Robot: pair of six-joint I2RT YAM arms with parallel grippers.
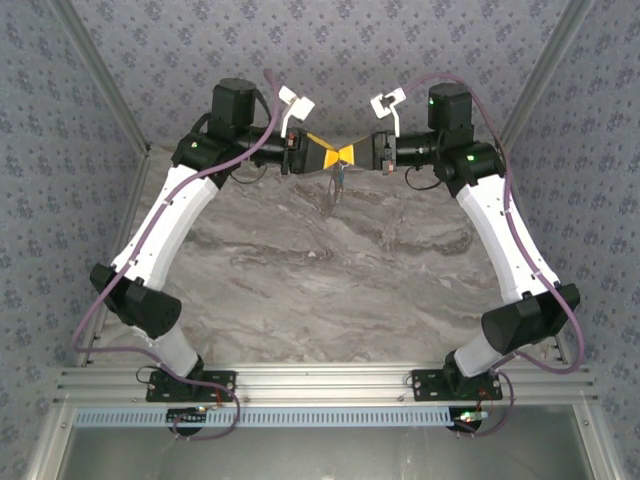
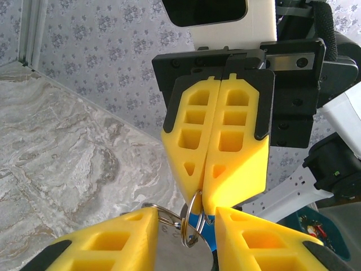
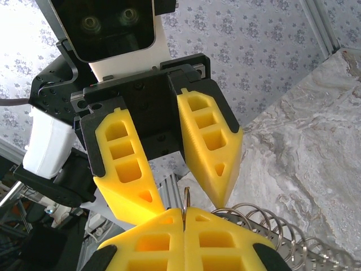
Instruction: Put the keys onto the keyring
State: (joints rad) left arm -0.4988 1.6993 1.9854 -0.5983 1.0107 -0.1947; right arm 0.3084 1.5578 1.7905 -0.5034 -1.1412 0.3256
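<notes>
The two arms meet high above the marble tabletop (image 1: 320,280), near its far edge, their yellow fingertips almost nose to nose.

The right pincer (image 2: 198,195) has its fingers pressed flat together, clamped on the top of the keyring (image 3: 185,197). This thin metal ring stands edge-on between the tips in the right wrist view. The left wrist view shows the ring hanging just below those tips.

The left pincer (image 1: 325,157) faces it with its fingers apart, one on each side of the ring. A round, plain metal disc (image 2: 180,254) on the ring sits in that gap. It cannot be told whether the fingers (image 2: 113,243) touch the disc.

The key (image 2: 197,220) hangs on the ring, and its blue head shows through the loop just behind the disc. From above, it dangles under the meeting point, clear of the tabletop.

A coil of wire loops (image 3: 265,223) trails from beside the right pincer's fingers.
</notes>
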